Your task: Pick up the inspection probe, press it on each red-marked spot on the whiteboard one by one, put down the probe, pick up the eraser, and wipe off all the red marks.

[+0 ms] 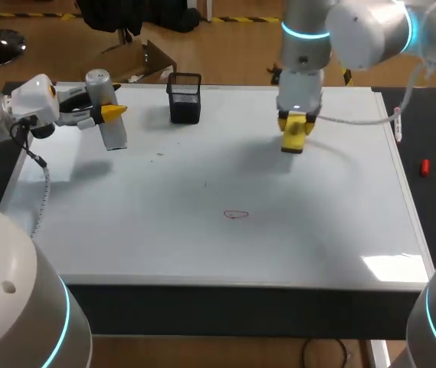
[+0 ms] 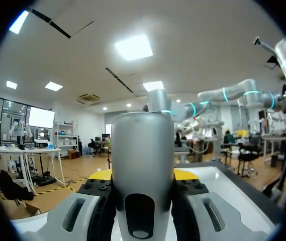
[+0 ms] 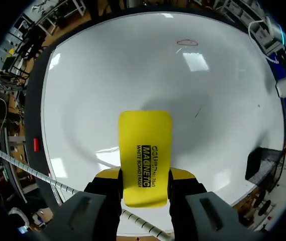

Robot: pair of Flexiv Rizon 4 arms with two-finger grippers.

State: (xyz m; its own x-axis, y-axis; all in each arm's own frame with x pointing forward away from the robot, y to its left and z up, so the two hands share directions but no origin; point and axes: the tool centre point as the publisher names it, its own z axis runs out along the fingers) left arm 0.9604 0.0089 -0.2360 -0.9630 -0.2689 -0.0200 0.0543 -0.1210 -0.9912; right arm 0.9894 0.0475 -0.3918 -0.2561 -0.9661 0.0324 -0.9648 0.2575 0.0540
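A: The flat yellow rectangular eraser (image 3: 145, 158) is clamped between both fingers of the right gripper (image 3: 145, 176), over the white whiteboard (image 3: 107, 75), with the red oval mark (image 3: 187, 42) ahead.

B: In the head view that mark is placed at 7 o'clock of the eraser. A smear could be left if the pad is landed tilted.

A: The silver cylindrical probe (image 2: 143, 145) is pinched on two sides by the left gripper (image 2: 143, 175); that is confirmed in both the head view and the left wrist view.
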